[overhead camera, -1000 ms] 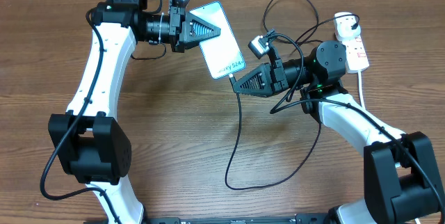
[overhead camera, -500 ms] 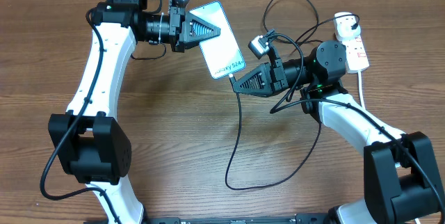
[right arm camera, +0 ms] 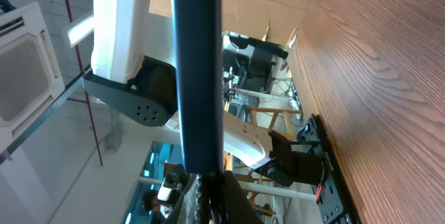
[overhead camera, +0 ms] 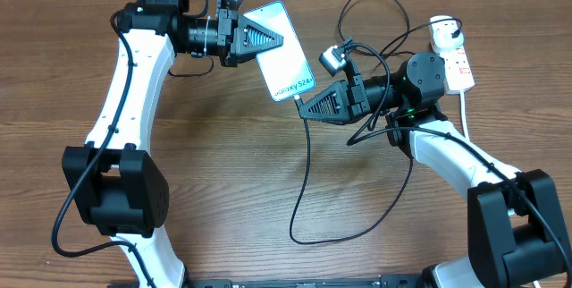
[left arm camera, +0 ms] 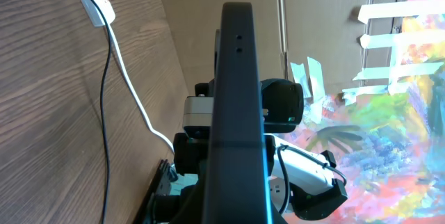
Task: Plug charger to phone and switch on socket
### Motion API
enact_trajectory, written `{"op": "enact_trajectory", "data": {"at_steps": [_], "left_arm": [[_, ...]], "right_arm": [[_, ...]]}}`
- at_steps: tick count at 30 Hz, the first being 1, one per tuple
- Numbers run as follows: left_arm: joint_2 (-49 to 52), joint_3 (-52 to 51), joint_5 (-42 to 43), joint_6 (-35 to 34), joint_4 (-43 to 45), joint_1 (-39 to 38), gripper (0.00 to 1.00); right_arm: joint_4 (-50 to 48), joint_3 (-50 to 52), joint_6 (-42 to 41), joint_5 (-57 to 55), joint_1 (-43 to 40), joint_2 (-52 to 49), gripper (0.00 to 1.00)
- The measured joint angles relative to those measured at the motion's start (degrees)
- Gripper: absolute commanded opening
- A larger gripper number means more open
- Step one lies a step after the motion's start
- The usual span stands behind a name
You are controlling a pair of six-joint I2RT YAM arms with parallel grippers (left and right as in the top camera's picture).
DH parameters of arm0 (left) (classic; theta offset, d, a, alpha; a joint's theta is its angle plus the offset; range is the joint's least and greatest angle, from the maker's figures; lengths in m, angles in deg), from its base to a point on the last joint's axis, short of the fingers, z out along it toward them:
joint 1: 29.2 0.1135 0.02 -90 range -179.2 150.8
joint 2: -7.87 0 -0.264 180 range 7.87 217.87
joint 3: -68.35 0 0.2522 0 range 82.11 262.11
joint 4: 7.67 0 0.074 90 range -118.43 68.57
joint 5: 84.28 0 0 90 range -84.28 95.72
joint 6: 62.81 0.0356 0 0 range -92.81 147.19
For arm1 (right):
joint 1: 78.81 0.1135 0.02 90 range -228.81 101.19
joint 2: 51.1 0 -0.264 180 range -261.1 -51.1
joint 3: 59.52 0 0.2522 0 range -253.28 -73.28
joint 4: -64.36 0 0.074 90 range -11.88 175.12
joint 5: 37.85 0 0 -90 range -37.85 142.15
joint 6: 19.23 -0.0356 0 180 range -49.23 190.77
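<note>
The phone is held off the table, screen up, its "Galaxy S24" edge toward the right arm. My left gripper is shut on its far edge. My right gripper is shut on the charger's connector right at the phone's lower short edge; the joint itself is hidden. The charger's black cable hangs down, loops over the table and runs to the black plug in the white socket. The phone is edge-on in the left wrist view and in the right wrist view.
The socket's thick white cord runs down the right side past my right arm. In the left wrist view the socket and its cord lie on the wooden table. The cable's slack loops near the table's middle.
</note>
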Motion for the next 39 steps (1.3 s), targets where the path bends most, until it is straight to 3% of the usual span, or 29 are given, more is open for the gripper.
{"op": "enact_trajectory", "data": {"at_steps": [39], "left_arm": [[0.0,0.0,0.0,-0.02,-1.01,0.0,0.04]], "right_arm": [[-0.02,0.0,0.72,-1.27,0.09,0.0,0.04]]}}
